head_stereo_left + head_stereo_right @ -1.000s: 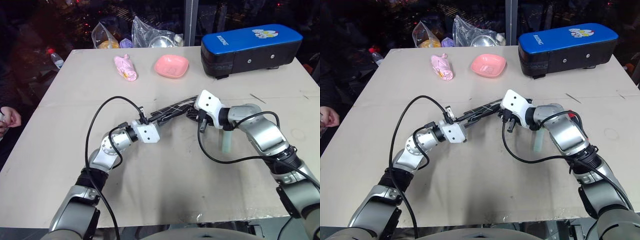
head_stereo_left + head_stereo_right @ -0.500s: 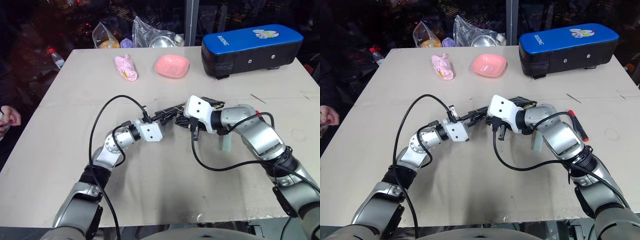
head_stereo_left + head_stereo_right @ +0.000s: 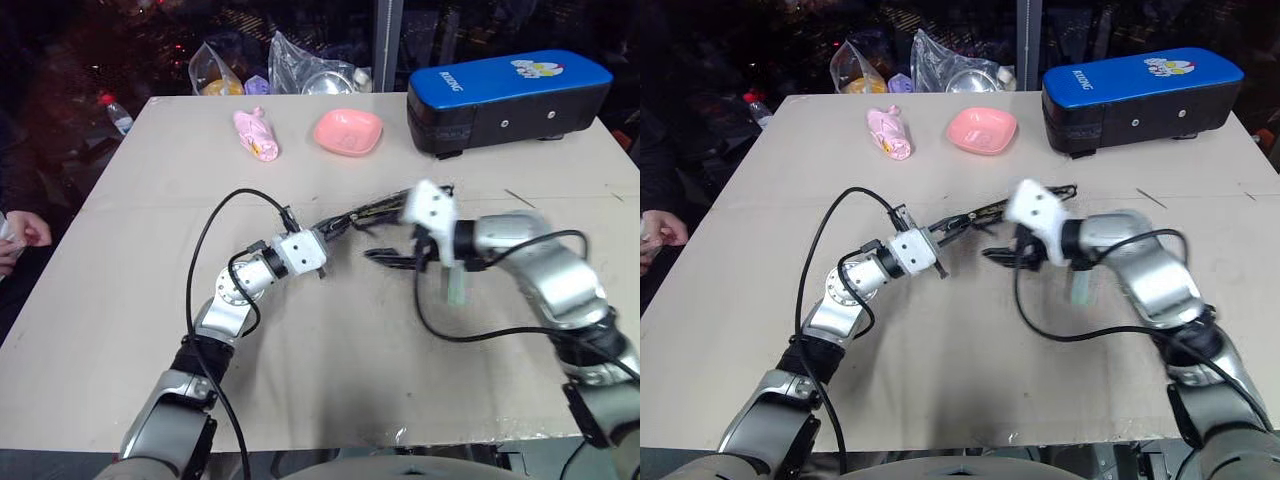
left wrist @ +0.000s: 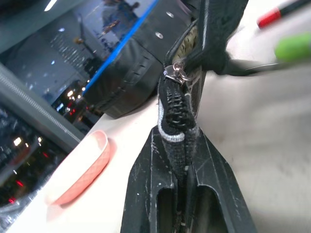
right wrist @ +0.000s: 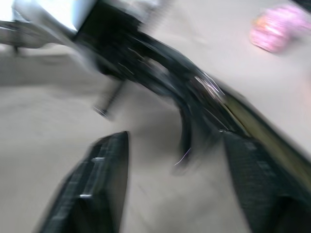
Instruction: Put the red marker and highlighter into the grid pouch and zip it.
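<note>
The right claw (image 5: 170, 194) has just let go: a moment back it was clamped at the mouth of the grid pouch (image 3: 365, 212), and now its two black fingers (image 5: 99, 187) stand well apart with nothing between them, the arm pulled back and blurred in the middle right of the head view. That reads to me as the finish of pulling the zip open, because from the left wrist the zipper pull (image 4: 176, 74) sits partway along the teeth and the pouch mouth past it looks to gape. The left claw (image 3: 322, 250) has not changed; it stays pinched tight on the end of the pouch, holding it up off the counter (image 3: 150, 250) as a dark strip slanting through the centre of the frame. The highlighter (image 3: 455, 285) lies on the counter just below the right wrist, at centre right, so it is not in the pouch yet. The red marker (image 4: 272, 15) shows in the upper right corner of the left wrist view, lying on the counter beyond the pouch. So, as I judge it, both pens are still to be loaded and the zip still to be drawn shut.
</note>
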`<control>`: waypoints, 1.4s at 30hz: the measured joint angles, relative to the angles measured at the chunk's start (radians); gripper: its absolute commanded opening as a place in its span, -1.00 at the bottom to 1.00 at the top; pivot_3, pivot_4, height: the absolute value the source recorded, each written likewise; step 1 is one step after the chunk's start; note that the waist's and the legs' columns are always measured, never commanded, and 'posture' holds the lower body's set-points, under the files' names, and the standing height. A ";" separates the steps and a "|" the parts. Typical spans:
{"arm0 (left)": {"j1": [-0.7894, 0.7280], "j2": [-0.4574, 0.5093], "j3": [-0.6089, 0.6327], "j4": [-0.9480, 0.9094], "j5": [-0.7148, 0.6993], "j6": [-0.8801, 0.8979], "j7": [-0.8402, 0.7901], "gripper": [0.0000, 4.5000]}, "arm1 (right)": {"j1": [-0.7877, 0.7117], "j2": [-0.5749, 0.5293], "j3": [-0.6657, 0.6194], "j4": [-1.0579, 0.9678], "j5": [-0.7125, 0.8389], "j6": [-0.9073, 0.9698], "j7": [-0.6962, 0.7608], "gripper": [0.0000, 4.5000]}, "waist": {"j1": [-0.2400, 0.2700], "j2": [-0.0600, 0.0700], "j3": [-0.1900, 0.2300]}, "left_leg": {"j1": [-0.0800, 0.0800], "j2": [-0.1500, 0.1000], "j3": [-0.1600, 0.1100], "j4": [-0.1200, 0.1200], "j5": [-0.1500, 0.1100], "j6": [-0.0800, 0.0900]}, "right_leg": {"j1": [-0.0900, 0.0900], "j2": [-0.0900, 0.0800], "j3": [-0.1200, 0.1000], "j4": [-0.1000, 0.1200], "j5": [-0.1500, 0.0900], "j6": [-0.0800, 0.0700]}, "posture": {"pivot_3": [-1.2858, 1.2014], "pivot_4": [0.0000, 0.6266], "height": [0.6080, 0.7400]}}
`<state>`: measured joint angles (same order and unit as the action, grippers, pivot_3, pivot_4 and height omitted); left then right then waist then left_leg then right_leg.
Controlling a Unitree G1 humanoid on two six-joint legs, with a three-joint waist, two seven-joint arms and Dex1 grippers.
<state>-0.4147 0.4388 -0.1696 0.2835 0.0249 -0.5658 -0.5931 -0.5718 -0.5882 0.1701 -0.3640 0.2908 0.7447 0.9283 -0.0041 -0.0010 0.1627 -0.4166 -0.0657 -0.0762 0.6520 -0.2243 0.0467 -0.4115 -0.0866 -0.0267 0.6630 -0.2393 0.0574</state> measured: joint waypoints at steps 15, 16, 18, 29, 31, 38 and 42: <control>0.023 0.000 0.015 -0.080 -0.048 0.113 -0.026 -1.00 | -0.007 0.051 -0.140 0.114 0.062 0.028 -0.198 -0.96 | -0.004 0.000 0.000 | 0.001 0.000 0.000 0.000 0.000 0.000 | 0.000 0.001 0.001 0.000 0.000 -0.001 | 0.03 -0.52 0.91; 0.023 0.000 0.015 -0.081 -0.048 0.114 -0.030 -1.00 | -0.008 0.053 -0.133 0.126 0.057 0.017 -0.199 -0.96 | -0.004 0.000 0.000 | 0.001 0.000 0.000 0.000 0.000 0.000 | 0.000 0.001 0.001 0.000 0.000 -0.001 | 0.03 -0.52 0.91; 0.023 0.002 0.015 -0.088 -0.048 0.116 -0.041 -1.00 | -0.017 0.074 -0.127 0.164 0.041 -0.008 -0.215 -0.96 | -0.005 0.000 0.000 | 0.001 0.000 0.000 0.000 0.000 0.000 | 0.000 0.001 0.001 0.000 0.000 -0.001 | 0.03 -0.52 0.91; 0.019 0.007 0.010 -0.114 -0.045 0.115 -0.067 -1.00 | -0.085 0.055 0.059 0.325 -0.136 -0.181 -0.203 -0.96 | -0.008 0.000 0.000 | 0.001 0.000 0.000 0.000 0.000 0.000 | 0.000 0.001 0.000 0.000 0.000 -0.001 | 0.03 -0.52 0.91; 0.012 0.007 0.008 -0.115 -0.042 0.112 -0.074 -1.00 | -0.115 0.034 0.117 0.368 -0.209 -0.255 -0.190 -0.96 | -0.008 0.000 0.000 | 0.001 0.000 0.001 0.000 0.000 0.000 | 0.000 0.001 0.000 0.000 0.000 -0.001 | 0.03 -0.52 0.91; 0.010 0.007 0.003 -0.117 -0.026 0.107 -0.080 -1.00 | -0.164 0.000 0.233 0.454 -0.389 -0.503 -0.131 -0.43 | -0.008 0.000 0.000 | 0.001 0.000 0.001 -0.001 0.002 -0.004 | 0.000 0.002 0.000 0.000 0.000 -0.001 | 0.03 -0.52 0.91; 0.010 0.005 0.003 -0.117 -0.025 0.116 -0.079 -1.00 | -0.164 -0.007 0.248 0.465 -0.435 -0.609 -0.104 0.35 | -0.007 0.000 0.000 | 0.001 0.000 0.001 -0.001 0.002 -0.004 | 0.000 0.002 0.000 0.000 0.000 -0.001 | 0.03 -0.52 0.91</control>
<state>-0.4042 0.4439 -0.1663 0.1667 0.0000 -0.4496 -0.6717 -0.7359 -0.5949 0.4185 0.1009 -0.1438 0.1353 0.8246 -0.0115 -0.0011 0.1629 -0.4159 -0.0654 -0.0756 0.6514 -0.2220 0.0428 -0.4118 -0.0849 -0.0262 0.6629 -0.2389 0.0566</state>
